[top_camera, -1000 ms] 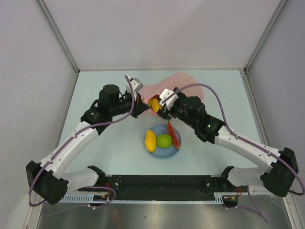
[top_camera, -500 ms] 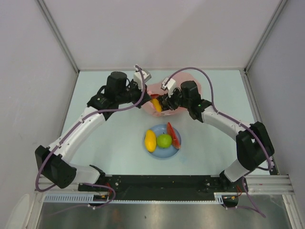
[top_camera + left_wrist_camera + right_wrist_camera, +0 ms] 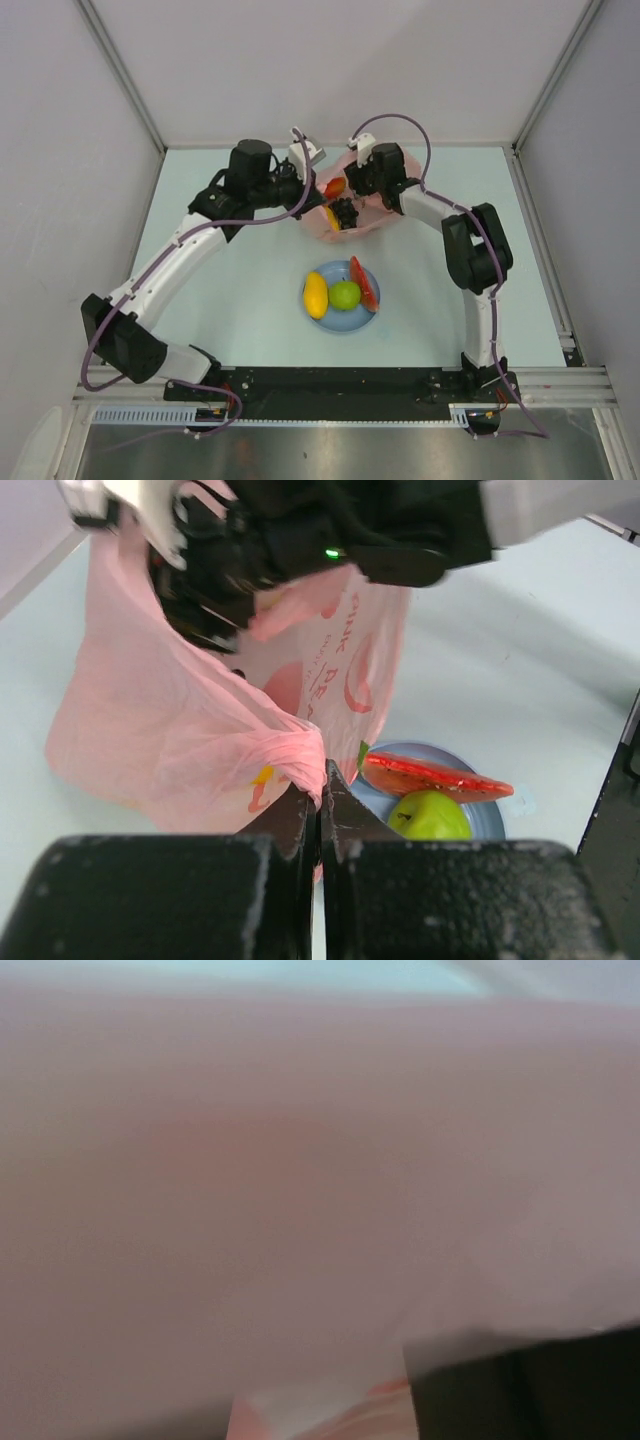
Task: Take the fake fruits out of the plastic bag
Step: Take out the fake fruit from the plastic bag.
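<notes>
My left gripper is closed tight on a fold of the bag, at the far middle of the table. My right gripper is at the bag mouth. Pink film covers its camera, but it is open. A yellow fruit shows in the bag. Three fruits lie on the plate.

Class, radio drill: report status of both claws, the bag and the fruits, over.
Left claw shut on plastic bag. Right claw at bag mouth, open. Three fruits on plate, more inside bag.
</notes>
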Motion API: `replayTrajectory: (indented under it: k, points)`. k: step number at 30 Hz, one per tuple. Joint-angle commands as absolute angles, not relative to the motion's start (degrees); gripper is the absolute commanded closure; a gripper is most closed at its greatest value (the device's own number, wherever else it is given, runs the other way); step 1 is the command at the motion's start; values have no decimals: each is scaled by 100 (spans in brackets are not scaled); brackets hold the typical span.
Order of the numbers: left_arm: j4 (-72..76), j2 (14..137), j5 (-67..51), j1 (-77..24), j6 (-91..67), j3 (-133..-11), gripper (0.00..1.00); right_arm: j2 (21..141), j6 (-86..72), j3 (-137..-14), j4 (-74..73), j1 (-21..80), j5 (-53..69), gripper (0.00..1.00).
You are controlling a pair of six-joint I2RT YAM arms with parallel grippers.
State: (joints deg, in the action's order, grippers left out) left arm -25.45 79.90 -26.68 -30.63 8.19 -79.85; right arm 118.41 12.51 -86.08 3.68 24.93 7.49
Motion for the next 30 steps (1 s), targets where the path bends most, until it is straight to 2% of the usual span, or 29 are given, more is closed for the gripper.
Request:
replayTrajectory:
  k: [1, 3, 4, 13, 20, 30]
  points:
    - [-2347, 8217, -2970, -3216, 1011, -8349, 100, 12243, 1158, -9405, 911, 2110, -790, 28]
    - [-2355, 8366, -2988, -3365, 1063, -8411, 100, 12182, 1815, -9238, 1028, 2083, -826, 23]
    - [-2364, 8402, -2980, -3427, 1116, -8420, 100, 12129, 1932, -9229, 950, 2057, -852, 17]
    - [-2153, 8701, -2892, -3700, 1002, -8332, 100, 12085, 2628, -8983, 36, 1916, -1230, 4]
    - [-2153, 8798, -2821, -3735, 984, -8350, 100, 12576, 2759, -9122, 26, 1837, -1336, 0]
    - [-2180, 8710, -2654, -3762, 1098, -8271, 100, 12911, 2892, -9650, -947, 1846, -1151, 0]
